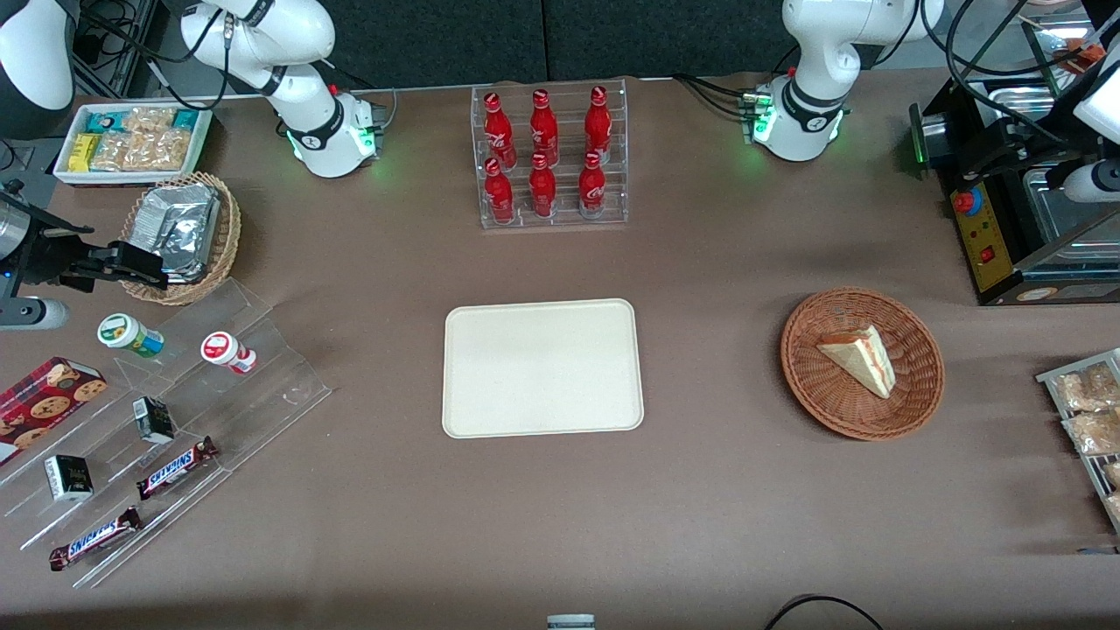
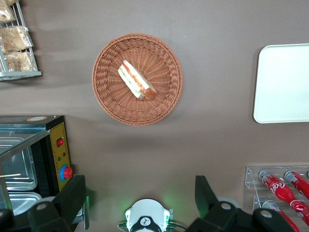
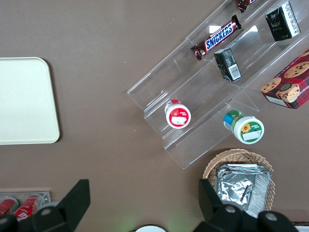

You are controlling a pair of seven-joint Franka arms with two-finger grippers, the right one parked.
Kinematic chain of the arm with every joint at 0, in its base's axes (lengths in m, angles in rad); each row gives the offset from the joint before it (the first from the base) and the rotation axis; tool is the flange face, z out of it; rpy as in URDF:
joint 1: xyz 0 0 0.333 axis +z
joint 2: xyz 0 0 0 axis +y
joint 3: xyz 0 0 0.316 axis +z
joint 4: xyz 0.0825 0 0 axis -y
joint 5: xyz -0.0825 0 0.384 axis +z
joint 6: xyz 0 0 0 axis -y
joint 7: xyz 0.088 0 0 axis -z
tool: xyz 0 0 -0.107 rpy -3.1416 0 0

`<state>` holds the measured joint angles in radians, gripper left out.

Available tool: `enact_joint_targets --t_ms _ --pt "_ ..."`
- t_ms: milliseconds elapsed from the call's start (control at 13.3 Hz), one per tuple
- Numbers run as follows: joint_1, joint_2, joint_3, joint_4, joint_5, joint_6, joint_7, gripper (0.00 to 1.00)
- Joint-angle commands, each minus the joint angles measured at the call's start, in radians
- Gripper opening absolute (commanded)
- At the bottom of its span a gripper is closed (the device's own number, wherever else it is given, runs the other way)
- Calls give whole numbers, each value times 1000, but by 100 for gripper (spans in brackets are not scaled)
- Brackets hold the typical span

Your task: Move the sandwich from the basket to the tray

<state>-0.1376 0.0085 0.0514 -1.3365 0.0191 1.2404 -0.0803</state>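
A triangular sandwich point(image 2: 137, 79) lies in the round woven basket point(image 2: 108, 92), well clear of the wide-open, empty jaws of the gripper point(image 2: 140, 198); the smooth tray point(image 2: 285, 84) sits apart.

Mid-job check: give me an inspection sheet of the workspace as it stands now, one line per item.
Surface: brown table, no spills seen.
Job's things: sandwich lies in the basket; tray bare, beside the basket.
Clutter: cola bottles in a clear rack; Snickers bars, cookie box and small tubs on acrylic steps; foil pack in a tan basket; white tub of snacks.
Grippers: gripper open, high above the table, the basket below it, holding nothing.
Cables: black cables at the working arm's base.
Surroundings: black machine with red button.
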Motion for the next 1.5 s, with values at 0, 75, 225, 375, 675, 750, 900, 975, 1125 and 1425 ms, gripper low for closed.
enact_joint_targets --t_ms 0,75,225,375,675,750,900,975,1125,1425 --pt "-19 2 11 8 16 -10 -10 100" --pt "-17 8 11 7 18 -6 -12 100" --pt "-11 34 16 -13 25 -4 -36 100" --pt "32 16 16 -146 27 74 -84 100" --pt "62 5 16 -386 21 328 -298 100" --pt "66 -4 16 -453 22 420 -413 100" --pt "66 -15 16 -580 28 580 -570 100" --pt "67 -31 16 -651 28 659 -587 100" --pt "87 -62 16 -801 25 845 -605 100" --pt "96 -16 16 -929 21 1071 -679 100"
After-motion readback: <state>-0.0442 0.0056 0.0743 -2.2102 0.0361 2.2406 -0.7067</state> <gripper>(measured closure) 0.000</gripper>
